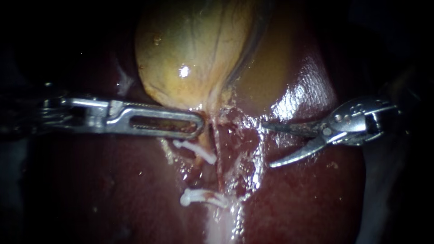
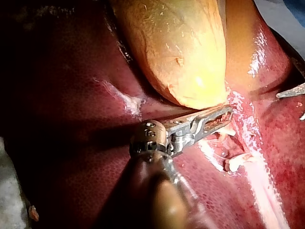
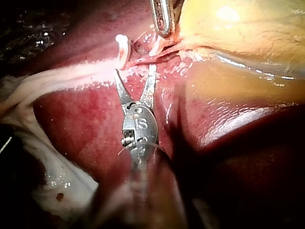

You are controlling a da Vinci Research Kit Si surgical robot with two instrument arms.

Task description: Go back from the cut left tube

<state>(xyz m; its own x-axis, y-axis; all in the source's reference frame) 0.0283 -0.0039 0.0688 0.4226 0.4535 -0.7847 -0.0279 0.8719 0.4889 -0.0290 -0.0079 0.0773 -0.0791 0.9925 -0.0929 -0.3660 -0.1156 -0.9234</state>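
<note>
The yellow gallbladder [image 1: 190,54] lies on the dark red liver [image 1: 312,199]. My left instrument [image 1: 200,124] reaches in level from the left, its long windowed jaws shut on the gallbladder's lower end; the left wrist view shows reddish tissue between the jaws [image 2: 227,112]. Just below that tip, the left tube carries two white clips, an upper clip [image 1: 195,151] and a lower clip [image 1: 199,197], with a cut gap [image 1: 197,174] between them. My right instrument [image 1: 267,144] sits to the right of the tube, its curved blades open, holding nothing and clear of the clips [image 3: 135,71].
A thin pale strand [image 1: 218,153] runs down beside the cut tube, into whitish tissue [image 1: 224,223] below. Wet liver [image 1: 298,99] rises behind the right instrument. In the right wrist view a clip [image 3: 122,50] lies ahead of the blades, the left instrument's tip [image 3: 162,21] beyond.
</note>
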